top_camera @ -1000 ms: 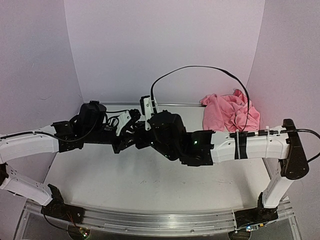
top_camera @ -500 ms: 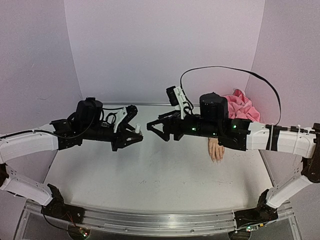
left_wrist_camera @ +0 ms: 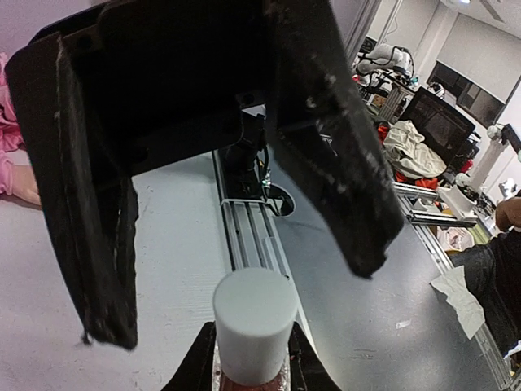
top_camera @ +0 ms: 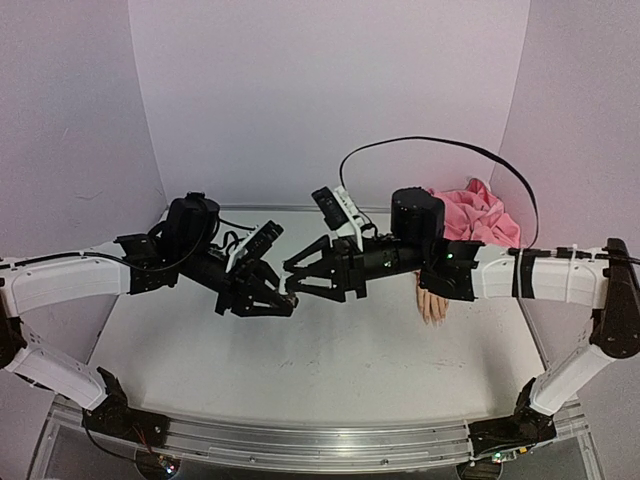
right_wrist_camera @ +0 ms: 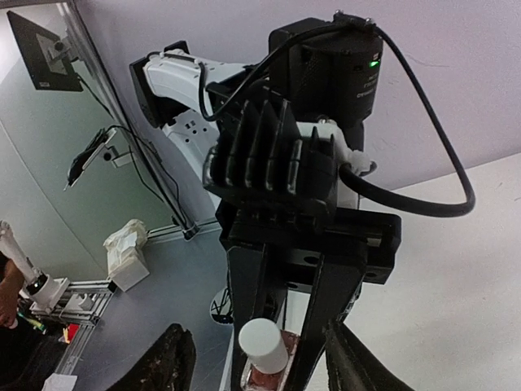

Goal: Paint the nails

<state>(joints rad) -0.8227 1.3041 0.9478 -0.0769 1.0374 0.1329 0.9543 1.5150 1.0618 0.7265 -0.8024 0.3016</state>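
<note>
My left gripper [top_camera: 281,300] is shut on a small pinkish polish bottle [right_wrist_camera: 267,378] with a white cap [left_wrist_camera: 254,319], held above the table's middle. My right gripper [top_camera: 296,282] faces it, open. Its fingers [right_wrist_camera: 167,365] stand on either side of the cap and do not touch it. The mannequin hand [top_camera: 432,304] lies at the right, sticking out of a pink sleeve [top_camera: 468,218], fingertips toward the near edge. The nails are too small to make out in the top view.
A black cable [top_camera: 440,150] arcs over the right arm. Purple walls close the back and both sides. The aluminium rail [top_camera: 300,440] runs along the near edge. White tabletop [top_camera: 330,360] lies below both grippers.
The right arm swung right, uncovering the mannequin hand, then came back toward the left gripper with its jaws opened. The left gripper dipped lower with the bottle.
</note>
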